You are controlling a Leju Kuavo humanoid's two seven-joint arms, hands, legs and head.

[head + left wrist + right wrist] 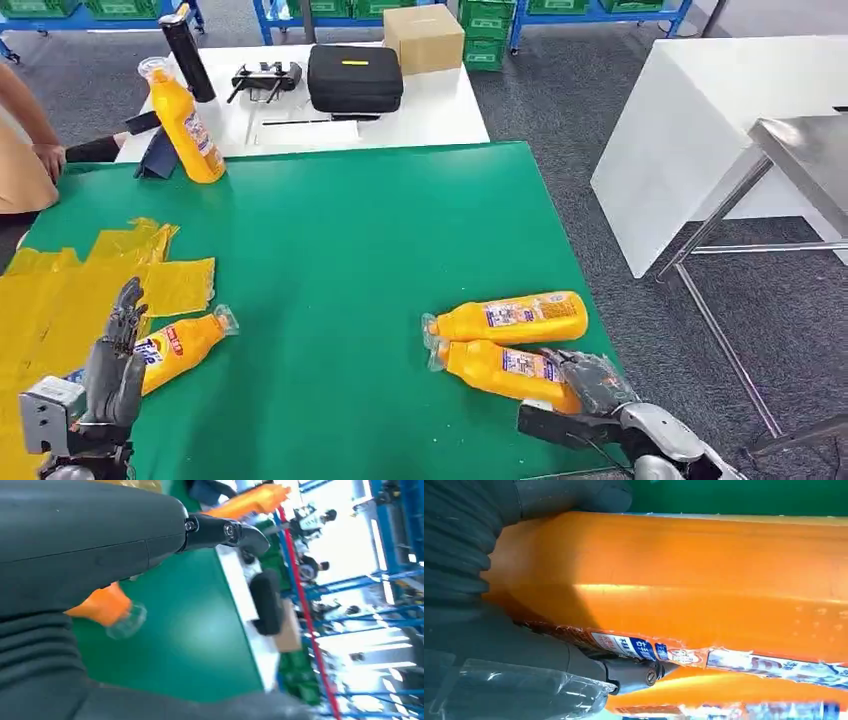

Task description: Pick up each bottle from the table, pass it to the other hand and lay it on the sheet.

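We see the right hand [590,385] at five o'clock on the green table [340,250], fingers wrapped around the base of the nearer bottle [500,368], which lies touching a second bottle [515,317] just beyond it. At eight o'clock the left hand [115,365] hovers with fingers straight and loosely together, holding nothing, above a third bottle [185,345] lying half on the yellow sheet [60,300]. A fourth bottle [185,125] stands upright at eleven o'clock

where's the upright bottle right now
In the head view, the upright bottle stands at the green table's far left corner, beside a black cylinder.
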